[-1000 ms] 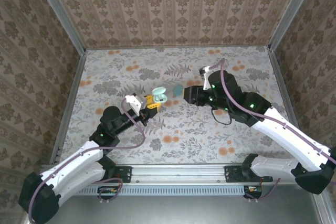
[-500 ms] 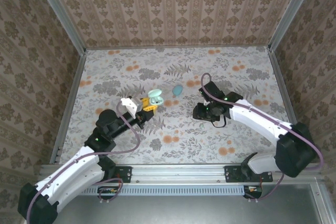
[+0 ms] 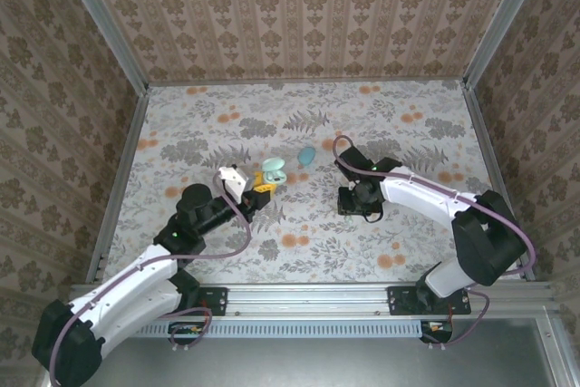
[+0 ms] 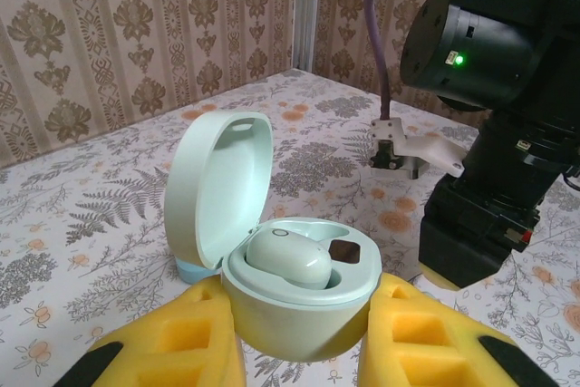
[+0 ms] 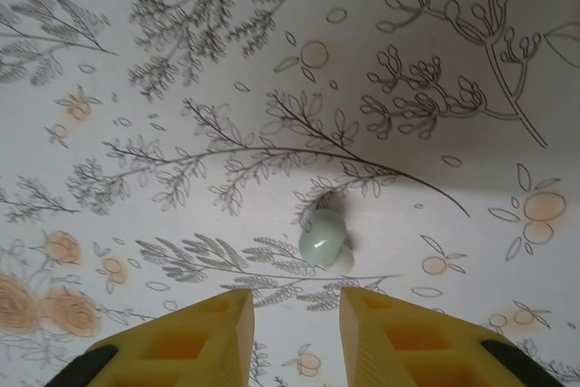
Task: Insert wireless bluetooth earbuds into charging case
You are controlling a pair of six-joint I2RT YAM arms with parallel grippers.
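Mint-green charging case (image 4: 299, 301) is clamped between the left tool's (image 4: 299, 337) yellow fingers (image 4: 195, 333), with the lid (image 4: 217, 188) open and standing upright. One earbud (image 4: 290, 258) sits in its pocket; the pocket beside it shows a dark contact. From the top view the case is held left of centre over the floral tabletop (image 3: 408, 133). A teal-blue oval object (image 3: 307, 155) lies just right of it, apart — can't tell what that is. Right tool (image 5: 294, 305) points down at the tabletop, fingers apart. Second earbud (image 5: 322, 237) lies loose on the tabletop just beyond the gap between those fingers — touching neither.
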